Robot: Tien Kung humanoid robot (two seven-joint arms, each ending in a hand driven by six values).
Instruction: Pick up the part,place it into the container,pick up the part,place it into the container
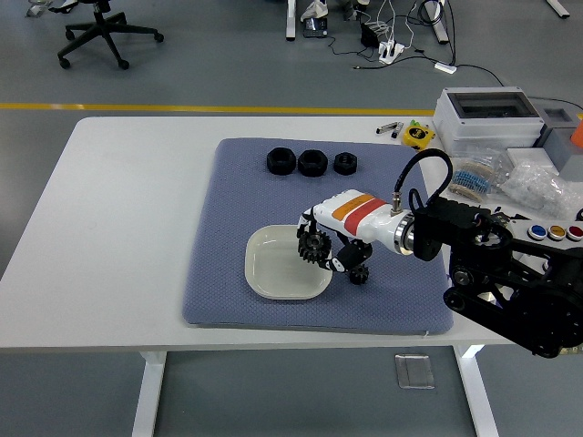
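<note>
A black gear [313, 246] is held in the curled fingers [332, 263] of the right hand [330, 238], over the right rim of the cream container [270, 268] on the blue mat [228, 209]. A second small gear [360, 273] is seen just beside the hand, apparently lying on the mat. Three black nuts [311, 162] are lined up near the mat's far edge on the counter [127, 209].

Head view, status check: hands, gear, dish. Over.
Right hand shut on black gear, over right rim of white dish. Left hand not in view. Small gear on mat beside hand; nothing blocking the dish.
</note>
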